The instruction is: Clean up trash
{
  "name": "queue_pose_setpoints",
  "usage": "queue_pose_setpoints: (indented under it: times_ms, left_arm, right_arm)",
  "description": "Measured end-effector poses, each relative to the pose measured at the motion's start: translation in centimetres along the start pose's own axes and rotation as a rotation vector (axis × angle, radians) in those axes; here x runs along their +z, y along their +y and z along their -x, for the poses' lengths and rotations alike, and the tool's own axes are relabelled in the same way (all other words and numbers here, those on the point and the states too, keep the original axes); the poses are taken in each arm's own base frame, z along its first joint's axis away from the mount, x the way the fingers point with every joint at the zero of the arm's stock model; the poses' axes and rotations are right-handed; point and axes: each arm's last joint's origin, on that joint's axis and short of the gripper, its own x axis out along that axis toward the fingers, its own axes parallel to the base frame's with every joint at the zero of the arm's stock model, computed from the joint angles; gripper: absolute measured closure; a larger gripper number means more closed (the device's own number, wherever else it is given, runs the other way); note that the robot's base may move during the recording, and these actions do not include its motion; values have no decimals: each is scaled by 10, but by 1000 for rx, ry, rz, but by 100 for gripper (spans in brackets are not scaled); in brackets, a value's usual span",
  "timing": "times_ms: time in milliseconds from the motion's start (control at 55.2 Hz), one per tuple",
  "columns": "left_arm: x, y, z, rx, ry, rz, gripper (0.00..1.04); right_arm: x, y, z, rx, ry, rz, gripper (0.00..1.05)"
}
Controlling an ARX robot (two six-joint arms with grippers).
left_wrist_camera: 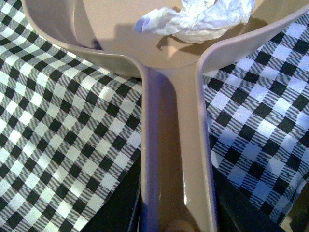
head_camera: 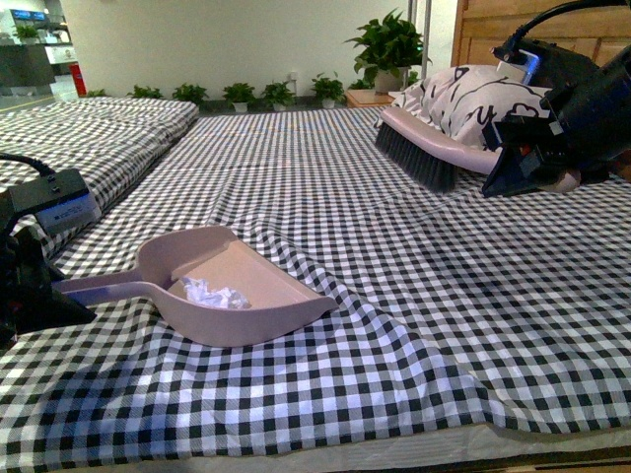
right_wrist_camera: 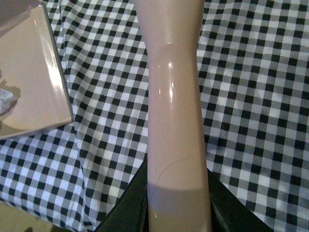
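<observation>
The trash [head_camera: 214, 293], a small crumpled white wad, lies inside the pinkish dustpan [head_camera: 258, 307] on the checked bedcover; it also shows in the left wrist view [left_wrist_camera: 198, 20]. My left gripper [head_camera: 39, 291] is shut on the dustpan's handle [left_wrist_camera: 176, 159] at the left. My right gripper [head_camera: 527, 158] is shut on the brush [head_camera: 424, 148], held raised at the upper right, bristles down; its handle [right_wrist_camera: 175, 121] fills the right wrist view, where the dustpan's edge [right_wrist_camera: 29, 82] also shows.
The black-and-white checked cover [head_camera: 394, 296] is wrinkled around the dustpan. A patterned pillow [head_camera: 473, 99] lies against the wooden headboard [head_camera: 493, 30] behind the brush. A second bed [head_camera: 89, 128] stands at left; potted plants [head_camera: 385, 44] line the far wall.
</observation>
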Motion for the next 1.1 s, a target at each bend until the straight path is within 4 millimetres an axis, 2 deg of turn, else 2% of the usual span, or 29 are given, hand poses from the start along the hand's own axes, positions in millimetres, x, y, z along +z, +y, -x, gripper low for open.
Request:
queue_pose_setpoints:
  times_ms: [109, 163, 308, 489, 561, 615, 833, 887, 995, 1104]
  left_arm:
    - [0, 0, -1, 4, -17, 11, 78]
    - [-2, 0, -3, 58, -66, 18, 78]
    - [0, 8, -3, 239, -192, 178, 78]
    - [19, 15, 28, 368, -299, 365, 78]
    - [29, 13, 48, 450, -323, 440, 78]
    - [33, 11, 54, 488, -334, 483, 78]
    - [51, -22, 85, 592, -388, 622, 78]
    - [61, -36, 97, 613, -422, 641, 78]
    - [82, -76, 126, 633, -498, 650, 78]
    - [88, -102, 144, 657, -528, 643, 78]
  right_arm:
    - [0, -9, 1, 28, -116, -31, 85]
    - [-1, -16, 7, 27, -164, -33, 85]
    - [-10, -35, 27, -22, -205, -62, 85]
    - [-28, -60, 54, -34, -241, -117, 85]
    - [-33, -69, 77, -2, -308, -128, 85]
    - [-33, -72, 95, 19, -346, -127, 85]
    - [-41, -77, 169, 45, -469, -110, 85]
    - [-47, -79, 184, 49, -492, -122, 85]
    - [-74, -77, 219, 71, -503, -166, 85]
    - [-88, -68, 246, 118, -529, -180, 85]
